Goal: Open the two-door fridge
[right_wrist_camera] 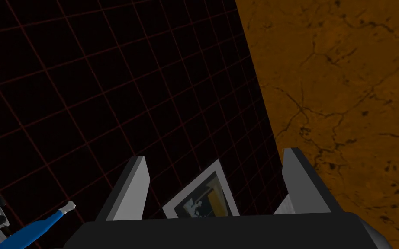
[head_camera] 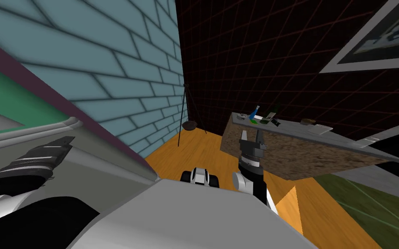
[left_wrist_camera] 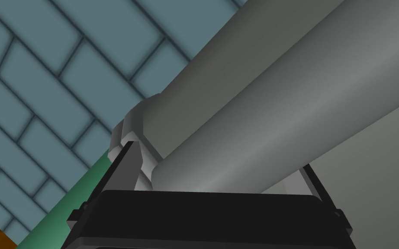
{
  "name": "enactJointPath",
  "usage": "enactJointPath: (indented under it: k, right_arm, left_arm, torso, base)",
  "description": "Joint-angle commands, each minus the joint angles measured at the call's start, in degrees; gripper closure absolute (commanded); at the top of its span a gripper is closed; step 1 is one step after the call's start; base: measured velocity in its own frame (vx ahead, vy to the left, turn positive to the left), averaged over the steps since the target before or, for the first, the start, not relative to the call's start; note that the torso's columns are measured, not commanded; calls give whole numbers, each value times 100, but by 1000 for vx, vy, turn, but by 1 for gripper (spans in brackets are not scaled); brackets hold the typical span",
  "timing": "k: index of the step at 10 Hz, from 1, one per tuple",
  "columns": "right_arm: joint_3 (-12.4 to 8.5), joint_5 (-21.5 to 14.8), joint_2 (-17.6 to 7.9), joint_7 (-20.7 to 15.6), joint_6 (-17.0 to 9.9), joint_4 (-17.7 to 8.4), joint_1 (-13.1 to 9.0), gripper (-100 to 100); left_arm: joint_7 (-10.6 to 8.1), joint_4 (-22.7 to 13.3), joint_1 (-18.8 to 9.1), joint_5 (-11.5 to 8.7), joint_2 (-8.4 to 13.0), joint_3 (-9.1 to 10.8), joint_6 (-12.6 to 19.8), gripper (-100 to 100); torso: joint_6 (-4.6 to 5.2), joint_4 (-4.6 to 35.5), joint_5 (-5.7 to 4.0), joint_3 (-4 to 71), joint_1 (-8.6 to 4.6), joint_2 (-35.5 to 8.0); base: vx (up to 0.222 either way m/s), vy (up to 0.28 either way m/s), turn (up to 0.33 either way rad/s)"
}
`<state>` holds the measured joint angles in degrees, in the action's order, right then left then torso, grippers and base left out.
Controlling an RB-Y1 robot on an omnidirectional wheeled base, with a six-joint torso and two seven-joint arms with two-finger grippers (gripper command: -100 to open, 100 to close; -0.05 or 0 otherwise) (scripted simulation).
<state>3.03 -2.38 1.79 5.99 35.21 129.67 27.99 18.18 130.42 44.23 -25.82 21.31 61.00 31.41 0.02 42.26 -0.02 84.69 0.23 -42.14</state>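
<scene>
While the left gripper sets its fingers to either side of the grey handle, near the bar's end mount, they stand wide apart, so I judge the bar straddled and not yet clamped. The fridge stands close on my left against the blue tiled wall; no gap shows at its door. The reach looks done; closing on the bar and pulling the door out are left; the right gripper hangs released, fingers apart, before the counter.

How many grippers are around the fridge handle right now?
1: the left gripper, fingers open either side of the grey handle. The right gripper is open, apart, near the counter.
</scene>
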Motion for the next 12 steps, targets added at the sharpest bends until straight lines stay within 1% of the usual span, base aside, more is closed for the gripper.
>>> enactJointPath:
  k: [1,2,3,8,9,10,12]
  right_arm:
    - [-1,0,-1,0,0,0,2,0]
    - [-1,0,-1,0,1,1,2,0]
    - [-1,0,-1,0,0,0,2,0]
    - [-1,0,-1,0,0,0,1,0]
    - [-1,0,-1,0,0,0,1,0]
    - [0,0,0,0,0,0,0,0]
    - [1,0,1,0,-1,-1,-6,0]
  left_arm:
    - [60,414,-70,114,-128,-276,81,100]
    - [80,552,-93,141,-159,-387,116,100]
    - [100,691,-116,169,-190,-497,151,100]
    - [199,1385,-232,308,-346,-1050,325,100]
    - [185,1279,-214,267,-300,-961,245,100]
    - [207,1362,-239,229,-227,-1079,255,100]
    - [240,1491,-263,137,-86,-1285,258,100]
  torso:
    - [-13,0,-1,2,2,4]
    - [-29,1,17,-14,8,-12]
    - [-7,-1,27,-23,2,-19]
    - [-12,0,25,-25,-4,-24]
    - [-9,0,24,-23,0,-20]
    - [-3,0,21,-22,-2,-23]
    - [20,6,27,-61,-30,-75]
  base:
    - [52,73,332]
    - [62,59,230]
    - [59,45,244]
    - [45,35,243]
    - [23,11,41]
    - [-124,-18,-29]
    - [-383,-57,-94]
